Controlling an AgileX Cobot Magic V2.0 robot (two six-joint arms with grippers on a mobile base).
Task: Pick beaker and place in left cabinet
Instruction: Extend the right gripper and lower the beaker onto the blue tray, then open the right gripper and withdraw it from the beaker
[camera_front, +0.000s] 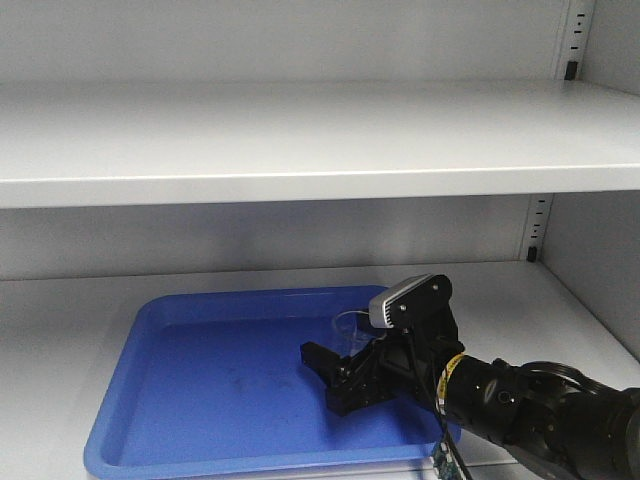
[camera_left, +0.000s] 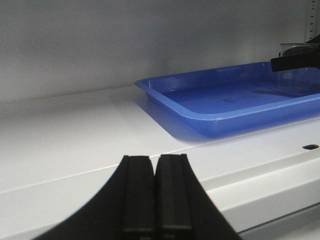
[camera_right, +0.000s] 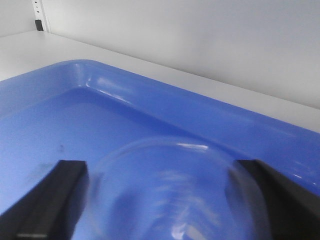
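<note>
The beaker (camera_front: 347, 328), small and of clear glass, is upright over the right part of a blue tray (camera_front: 130, 440) on the left cabinet's lower shelf (camera_front: 60, 310). My right gripper (camera_front: 322, 378) reaches in from the right and is shut on the beaker (camera_right: 170, 190), with one black finger (camera_right: 65, 190) against each side of the glass. I cannot tell whether its base touches the tray floor. My left gripper (camera_left: 155, 162) is shut and empty, in front of the shelf's edge, left of the tray (camera_left: 200, 117). The beaker's rim (camera_left: 297, 48) shows at that view's far right.
An upper shelf (camera_front: 300, 150) spans the cabinet above the tray. Slotted strips (camera_front: 538, 225) run up the back right corner, beside the right wall (camera_front: 600, 270). The tray's raised rim (camera_right: 150, 100) lies just beyond the beaker, then the back wall (camera_right: 200, 35).
</note>
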